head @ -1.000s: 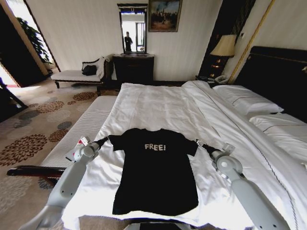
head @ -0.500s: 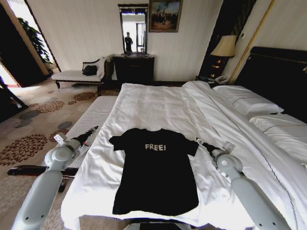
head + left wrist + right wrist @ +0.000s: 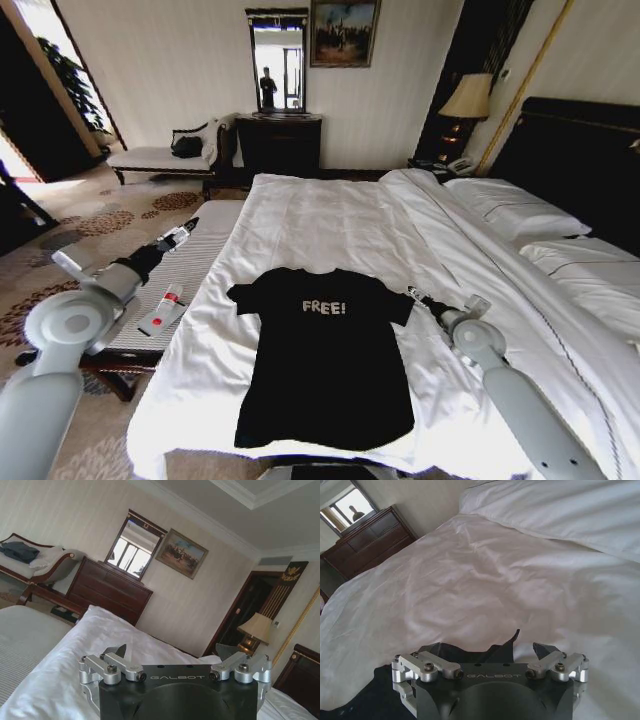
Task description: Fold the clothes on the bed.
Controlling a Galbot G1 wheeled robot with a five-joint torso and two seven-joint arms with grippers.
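Observation:
The clothes, one black T-shirt (image 3: 325,365) with white "FREE!" lettering, lie flat and spread out near the foot of the bed (image 3: 330,215). My left gripper (image 3: 189,223) is lifted off to the left of the bed, above the bench, well away from the shirt. In the left wrist view it (image 3: 172,652) is open with nothing between its fingers. My right gripper (image 3: 411,292) sits low on the sheet at the tip of the shirt's right sleeve. It (image 3: 490,650) is open, and the black sleeve edge (image 3: 497,650) lies between its jaws.
A narrow white-cushioned bench (image 3: 195,255) runs along the bed's left side with a small red-and-white item (image 3: 163,310) on it. Pillows (image 3: 515,210) and a dark headboard (image 3: 580,160) are at the right. A dresser (image 3: 278,143), chaise (image 3: 165,155) and lamp (image 3: 468,97) line the far wall.
My left arm has drawn back from the shirt's left sleeve, swinging left and up over the bench. The right arm and the shirt have stayed put.

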